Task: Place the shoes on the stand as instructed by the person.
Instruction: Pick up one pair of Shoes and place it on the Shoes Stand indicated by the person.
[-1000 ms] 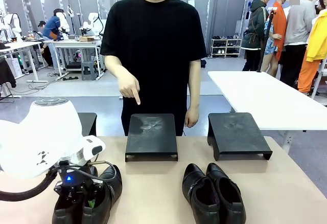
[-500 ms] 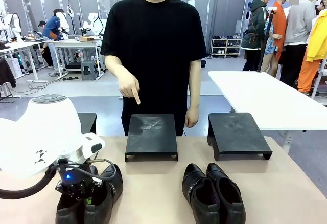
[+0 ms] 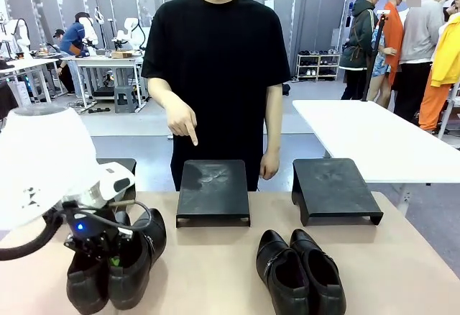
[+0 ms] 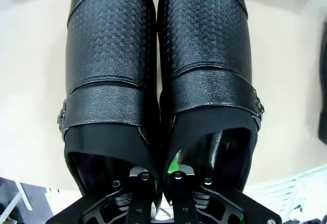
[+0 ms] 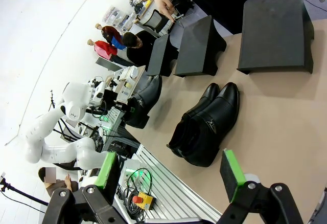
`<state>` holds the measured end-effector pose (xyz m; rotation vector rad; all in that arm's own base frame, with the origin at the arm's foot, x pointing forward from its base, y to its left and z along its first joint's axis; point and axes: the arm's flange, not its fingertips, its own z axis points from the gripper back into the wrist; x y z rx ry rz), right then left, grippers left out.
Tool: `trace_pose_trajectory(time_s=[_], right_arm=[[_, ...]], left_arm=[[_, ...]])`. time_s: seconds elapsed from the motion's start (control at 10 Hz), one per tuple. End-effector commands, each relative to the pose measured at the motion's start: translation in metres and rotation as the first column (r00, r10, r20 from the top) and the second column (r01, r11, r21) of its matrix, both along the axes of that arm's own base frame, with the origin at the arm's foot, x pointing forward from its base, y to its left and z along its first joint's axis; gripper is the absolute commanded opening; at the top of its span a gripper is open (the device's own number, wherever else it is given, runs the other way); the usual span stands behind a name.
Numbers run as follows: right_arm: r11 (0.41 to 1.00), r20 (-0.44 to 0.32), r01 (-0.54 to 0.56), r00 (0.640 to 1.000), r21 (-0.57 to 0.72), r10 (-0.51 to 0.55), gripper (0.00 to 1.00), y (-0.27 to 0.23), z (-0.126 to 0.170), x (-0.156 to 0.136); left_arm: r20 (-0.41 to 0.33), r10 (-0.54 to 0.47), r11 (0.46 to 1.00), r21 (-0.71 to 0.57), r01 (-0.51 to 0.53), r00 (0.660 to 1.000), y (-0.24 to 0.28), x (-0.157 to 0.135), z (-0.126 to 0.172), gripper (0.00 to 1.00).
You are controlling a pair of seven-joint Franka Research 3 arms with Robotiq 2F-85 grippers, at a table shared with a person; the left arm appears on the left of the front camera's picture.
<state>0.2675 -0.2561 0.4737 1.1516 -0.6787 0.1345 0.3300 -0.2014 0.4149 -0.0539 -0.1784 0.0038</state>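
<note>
Left fingers (image 4: 176, 158) clamp the lower-left pair of shoes (image 3: 142, 249) by their inner walls only, so one could slip free before the pointed-at middle stand (image 3: 213, 184); right fingers (image 5: 231, 175) gape empty.

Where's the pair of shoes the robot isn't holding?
In the front view the free pair lies on the table, right of centre, just before the gap between the middle stand and the right stand; the left claw grips the other pair.

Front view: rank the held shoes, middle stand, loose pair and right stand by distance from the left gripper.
1. Held shoes, at the left gripper.
2. Middle stand, far centre.
3. Loose pair, near right.
4. Right stand, far right.
</note>
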Motion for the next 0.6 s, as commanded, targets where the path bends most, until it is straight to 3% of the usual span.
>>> trace_pose_trajectory(time_s=[0.0, 0.2, 0.3, 0.4, 0.5], right_arm=[[1.000, 0.010, -0.007, 1.000, -0.001, 0.007, 1.00, 0.000, 0.001, -0.002], [1.000, 0.010, -0.007, 1.000, -0.001, 0.007, 1.00, 0.000, 0.001, -0.002], [1.000, 0.010, -0.007, 1.000, -0.001, 0.007, 1.00, 0.000, 0.001, -0.002], [1.000, 0.010, -0.007, 1.000, -0.001, 0.007, 1.00, 0.000, 0.001, -0.002], [1.000, 0.010, -0.007, 1.000, -0.001, 0.007, 1.00, 0.000, 0.001, -0.002]], left_arm=[[0.030, -0.046, 0.999, 0.022, 0.046, 0.998, -0.001, 0.004, 0.027, 0.00], [0.031, -0.051, 0.999, 0.002, 0.051, 0.998, -0.002, 0.003, 0.034, 0.00], [0.058, -0.104, 0.995, -0.003, 0.104, 0.993, 0.000, -0.001, 0.038, 0.00], [0.025, -0.033, 0.999, -0.003, 0.033, 0.999, -0.004, 0.001, 0.025, 0.00], [0.025, -0.033, 0.999, -0.003, 0.033, 0.999, -0.004, 0.001, 0.025, 0.00]])
